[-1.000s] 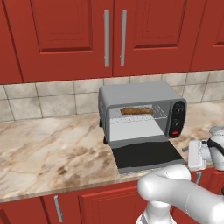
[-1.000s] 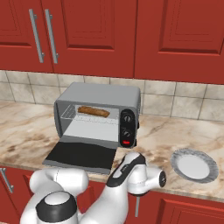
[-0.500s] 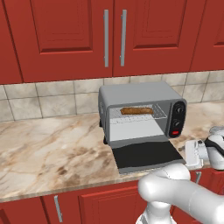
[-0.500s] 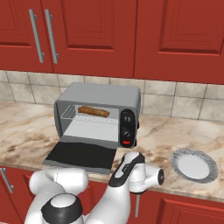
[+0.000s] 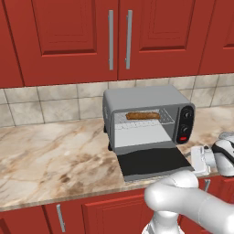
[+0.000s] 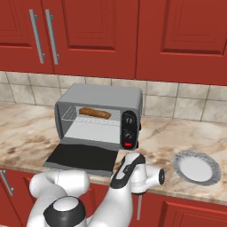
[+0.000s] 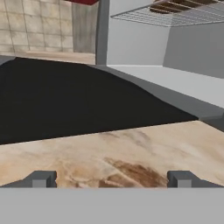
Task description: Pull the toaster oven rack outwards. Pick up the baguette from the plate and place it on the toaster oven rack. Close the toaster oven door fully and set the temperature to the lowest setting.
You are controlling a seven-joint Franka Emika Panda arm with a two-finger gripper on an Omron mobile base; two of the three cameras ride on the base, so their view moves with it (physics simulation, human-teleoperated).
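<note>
Hung low at the counter's front edge, just right of the lowered door: gripper (image 7: 112,178), jaws spread wide with nothing between them, two dark fingertips (image 7: 41,178) far apart above veined marble. Seen from the left base view as a white hand (image 5: 201,159) at the door's right front corner, apart from it; from the right base view as a dark-banded wrist (image 6: 126,168) at the countertop lip.

Lay flat and fully open: toaster oven door (image 5: 153,163), black glass facing up, reaching out over the counter towards the edge. Stood behind it: toaster oven (image 6: 102,94), grey box with cavity exposed and black panel with two knobs and a red button on its right. Sat inside the upper cavity: toaster oven rack (image 5: 144,120), with the baguette (image 5: 143,115) lying lengthwise on it. Viewed from below in the hand view: rack wires (image 7: 175,15) with brown loaf above.

Rested well to the right of the oven, near the counter's front: plate (image 6: 196,166), bare.

Spread beneath everything: beige and brown marble countertop (image 5: 50,155). Ran behind: pale square-tiled backsplash (image 5: 50,101). Hung above: red cabinets (image 5: 68,36) with vertical silver handles (image 5: 110,40). Matched below the counter: more red doors (image 5: 82,215)
</note>
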